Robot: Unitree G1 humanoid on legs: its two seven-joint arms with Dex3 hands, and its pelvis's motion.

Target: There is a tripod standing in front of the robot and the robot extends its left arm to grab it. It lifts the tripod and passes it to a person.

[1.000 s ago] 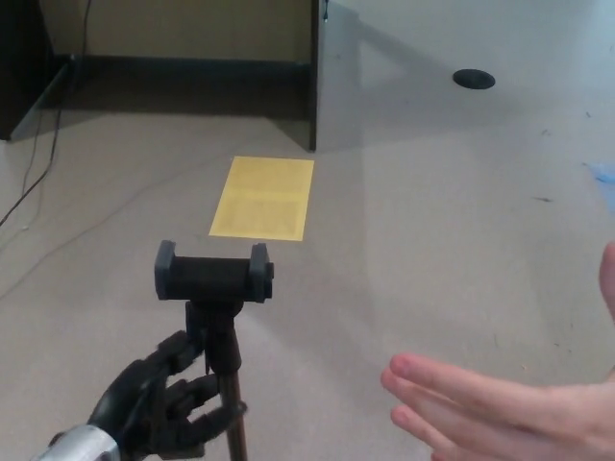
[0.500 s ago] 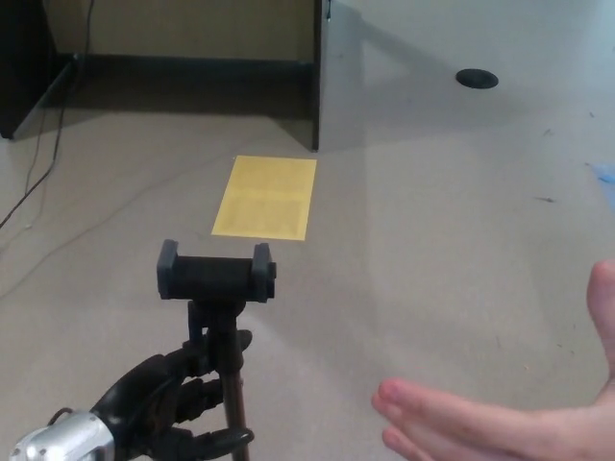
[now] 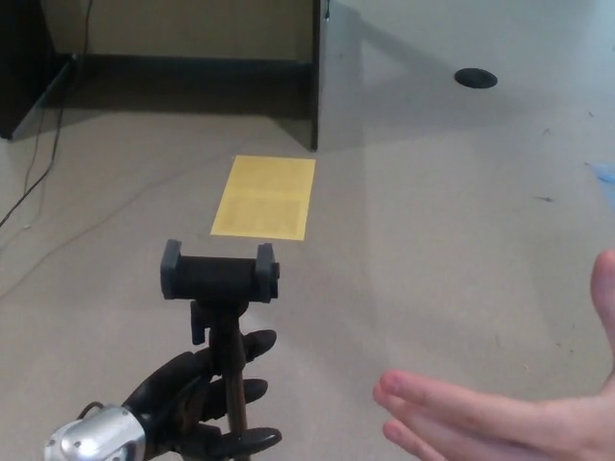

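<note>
The black tripod stands in front of me, its clamp head upright at lower left in the head view. My left hand is low behind the tripod's pole. Its fingers are spread and reach past the pole to the right, not closed around it. The tripod's legs are below the picture's edge. A person's open hand lies flat at lower right, apart from the tripod. My right hand does not show.
A yellow sheet lies on the grey floor beyond the tripod. A dark partition edge stands behind it. A round black floor socket is at the back right, and a cable runs along the left.
My left hand has come in from the left of the pole, and its fingers now stick out on the pole's right side. The tripod has stayed in place. The person's hand shifted slightly.
</note>
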